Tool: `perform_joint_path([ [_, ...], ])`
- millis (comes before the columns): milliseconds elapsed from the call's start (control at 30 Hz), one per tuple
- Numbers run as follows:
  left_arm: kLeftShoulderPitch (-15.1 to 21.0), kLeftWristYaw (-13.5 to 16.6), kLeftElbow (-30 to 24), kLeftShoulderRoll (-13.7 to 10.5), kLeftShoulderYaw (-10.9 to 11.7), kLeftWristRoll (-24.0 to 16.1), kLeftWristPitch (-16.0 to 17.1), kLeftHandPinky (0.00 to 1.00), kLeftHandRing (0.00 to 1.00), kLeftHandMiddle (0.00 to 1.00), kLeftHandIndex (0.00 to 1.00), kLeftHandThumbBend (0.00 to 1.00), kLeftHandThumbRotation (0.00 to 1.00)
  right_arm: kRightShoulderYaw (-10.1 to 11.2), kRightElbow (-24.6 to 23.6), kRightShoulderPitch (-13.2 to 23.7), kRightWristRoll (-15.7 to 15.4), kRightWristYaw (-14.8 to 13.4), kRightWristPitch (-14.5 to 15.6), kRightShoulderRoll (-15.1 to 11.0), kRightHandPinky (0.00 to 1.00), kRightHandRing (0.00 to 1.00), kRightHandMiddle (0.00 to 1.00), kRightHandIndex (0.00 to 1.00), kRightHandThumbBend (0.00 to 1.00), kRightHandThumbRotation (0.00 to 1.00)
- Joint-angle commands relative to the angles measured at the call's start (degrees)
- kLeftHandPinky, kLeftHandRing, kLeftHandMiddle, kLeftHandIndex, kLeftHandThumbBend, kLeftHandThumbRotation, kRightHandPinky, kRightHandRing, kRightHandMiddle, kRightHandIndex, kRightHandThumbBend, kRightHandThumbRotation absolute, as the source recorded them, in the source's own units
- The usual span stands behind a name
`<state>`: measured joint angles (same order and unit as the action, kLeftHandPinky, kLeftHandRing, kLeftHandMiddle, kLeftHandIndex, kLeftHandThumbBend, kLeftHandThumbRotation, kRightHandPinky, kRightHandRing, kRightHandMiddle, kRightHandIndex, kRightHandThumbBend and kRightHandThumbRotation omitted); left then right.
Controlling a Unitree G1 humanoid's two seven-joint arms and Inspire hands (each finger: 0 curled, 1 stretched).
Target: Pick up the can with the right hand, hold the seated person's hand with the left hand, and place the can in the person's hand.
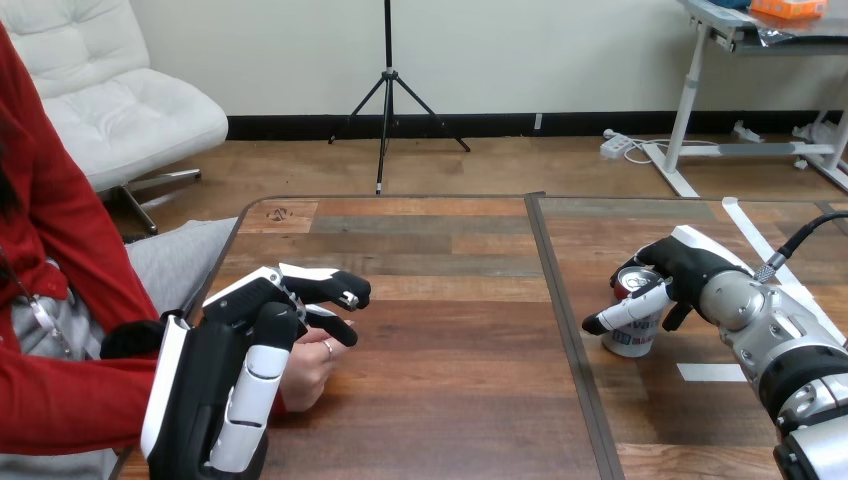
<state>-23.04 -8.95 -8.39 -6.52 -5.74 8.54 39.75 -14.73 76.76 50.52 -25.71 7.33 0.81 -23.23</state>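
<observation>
Head view: the wooden counter is seen spanning the scene. At its left edge the left hand is held high above the counter, in front of the person's hand in view; that hand is not clasped. At the right, the right hand is round the can but not yet closed on it, which stands upright on the counter. The pick-up step is judged to be in hand. Next, the can must be gripped, lifted clear and carried leftward to the person's hand.

can: table right | person's hand: table left | well apart
</observation>
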Motion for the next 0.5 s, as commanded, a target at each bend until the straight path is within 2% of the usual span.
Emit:
perform_joint_path([
  [0, 3.35, -0.17, 0.46, 1.27, 0.74, 0.18, 1.09, 0.44, 0.61, 0.60, 0.49, 0.56, 0.89, 0.77, -1.22, 3.27, 0.50, -0.09, -0.79, -2.42, 0.49, 0.58, 0.63, 0.68, 1.00, 0.18],
  [467, 3.34, -0.41, -0.02, 1.15, 0.81, 0.05, 0.42, 0.44, 0.60, 0.61, 0.49, 0.57, 0.89, 0.78, -1.28, 3.29, 0.71, -0.15, -0.85, -2.96, 0.44, 0.54, 0.60, 0.67, 1.00, 0.17],
])
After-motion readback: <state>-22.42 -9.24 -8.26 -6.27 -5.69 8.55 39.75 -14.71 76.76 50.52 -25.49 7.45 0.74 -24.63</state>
